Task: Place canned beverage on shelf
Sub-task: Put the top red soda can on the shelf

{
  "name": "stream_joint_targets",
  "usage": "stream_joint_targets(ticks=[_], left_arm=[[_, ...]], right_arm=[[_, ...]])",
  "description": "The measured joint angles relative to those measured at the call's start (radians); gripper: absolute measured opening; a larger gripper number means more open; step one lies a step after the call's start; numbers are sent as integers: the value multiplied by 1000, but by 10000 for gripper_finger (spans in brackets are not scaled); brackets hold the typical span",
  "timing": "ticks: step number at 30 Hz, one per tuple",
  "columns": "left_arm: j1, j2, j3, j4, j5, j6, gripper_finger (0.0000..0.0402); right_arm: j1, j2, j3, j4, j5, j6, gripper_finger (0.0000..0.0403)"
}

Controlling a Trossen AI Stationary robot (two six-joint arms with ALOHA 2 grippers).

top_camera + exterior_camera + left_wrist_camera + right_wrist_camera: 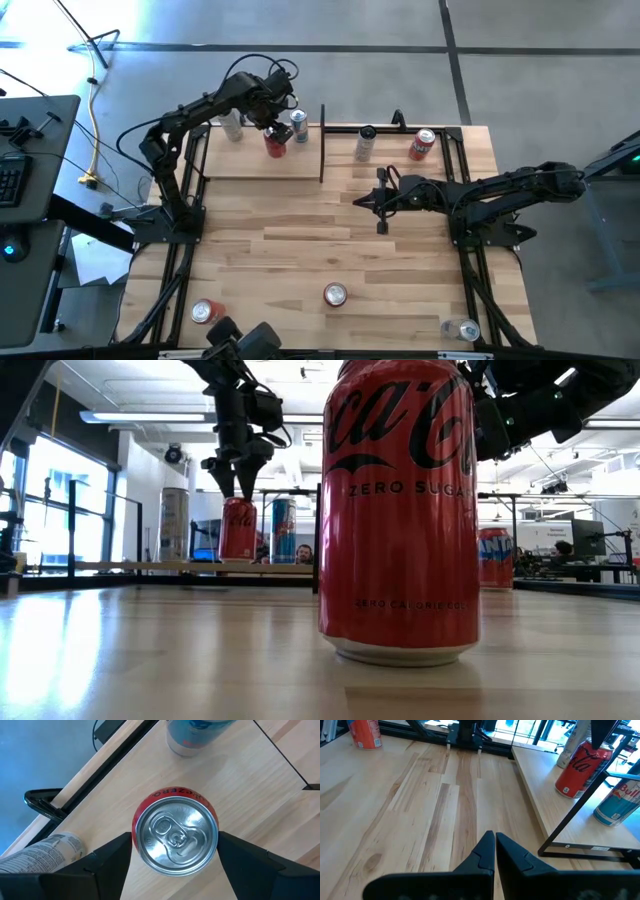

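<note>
— Where do we find the red can (pixel 276 142) right now?

— We see it standing upright on the shelf (pixel 262 163), the pale board at the far left part of the desk (pixel 300 240). The left claw (pixel 274 128) is directly above it, its fingers (pixel 107 857) spread to either side of the can's body. In the left wrist view we look straight down on the silver lid (pixel 175 836), with a dark finger on each side; we cannot tell whether they press the can or only flank it.

— What else do we have on that shelf?

— A blue and silver can (pixel 299 126) stands just beside the red one, and a pale can (pixel 232 127) stands near the far left corner.

— And the right arm?

— We see the right claw (pixel 380 203) over the bare middle of the desk, its fingers pressed together and holding nothing.

— Anything more on the desk?

— Off the shelf, a dark-topped can (pixel 365 143) and another red can (pixel 421 144) stand along the far edge. Near the front edge we count a third red can (pixel 335 293) in the middle, a red can standing at the left (pixel 206 312), and a clear can (pixel 461 329) at the right.
</note>
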Motion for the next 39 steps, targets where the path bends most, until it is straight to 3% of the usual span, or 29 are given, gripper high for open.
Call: stream_joint_targets(ticks=[5,16,21,25,28,34,39], left_arm=[[0,0,8,-15,-3,17,280],[-9,-2,159,-104,-21,56,280],[-56,-93,124,-122,-156,134,267],[-125,-256,-24,-3,-218,148,229],[-191,-427,-205,165,-223,164,191],[-333,-714,-628,370,-86,146,133],[-392,-829,-913,595,-212,96,98]], right_arm=[[0,0,0,0,0,0,0],[0,0,0,-4,0,0,0],[0,0,0,-3,0,-8,0],[0,0,0,-2,0,-15,0],[0,0,0,-3,0,-18,0],[0,0,0,-2,0,-10,0],[0,0,0,13,0,-8,0]])
